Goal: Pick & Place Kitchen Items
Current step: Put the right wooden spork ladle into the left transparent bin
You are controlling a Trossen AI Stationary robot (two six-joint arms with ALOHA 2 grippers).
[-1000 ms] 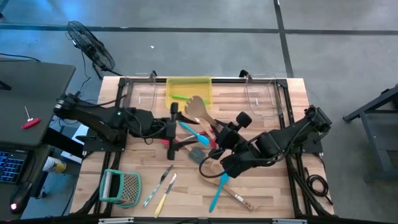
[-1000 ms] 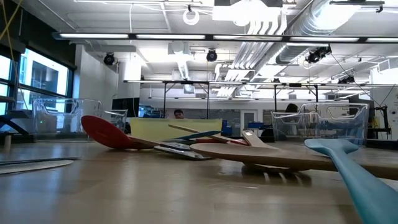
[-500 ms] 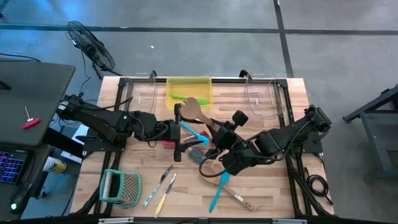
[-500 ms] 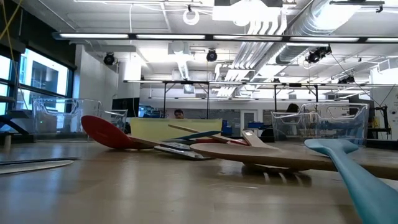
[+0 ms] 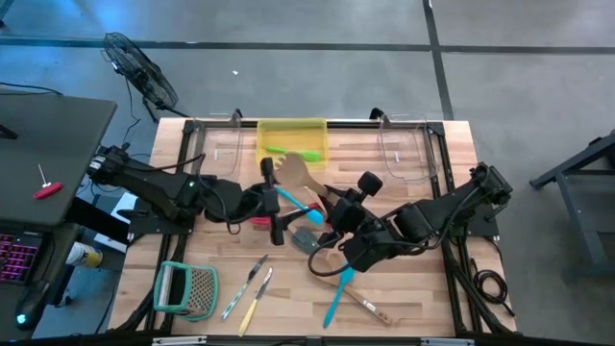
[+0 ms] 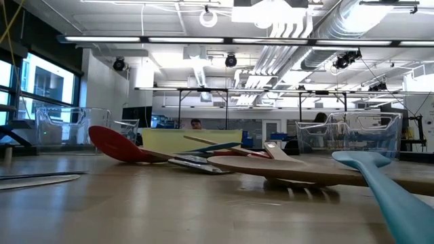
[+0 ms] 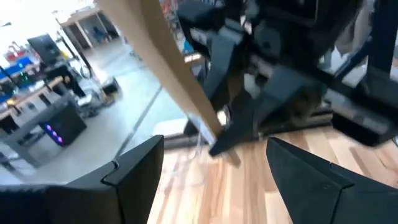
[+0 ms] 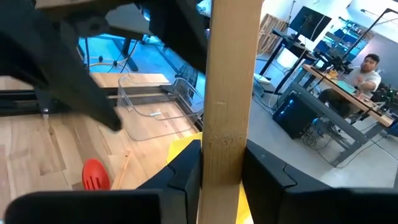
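Worktop (image 5: 404, 279) strewn mid-span with kitchen items (image 5: 312, 226), yellow bin (image 5: 292, 137) at the far edge between clear bins. Handover step, by the look of it — pale wooden spatula (image 5: 300, 168) raised over the pile, handle pinched between the right tool (image 5: 332, 204) fingers. Left tool (image 5: 272, 202) spread wide just beside the handle, not yet gripping. Next move likely needs a firm left closure before the right lets go — else a drop.

Grey floor (image 5: 519, 58), ceiling ducts (image 6: 291, 27), desks (image 8: 323, 81)
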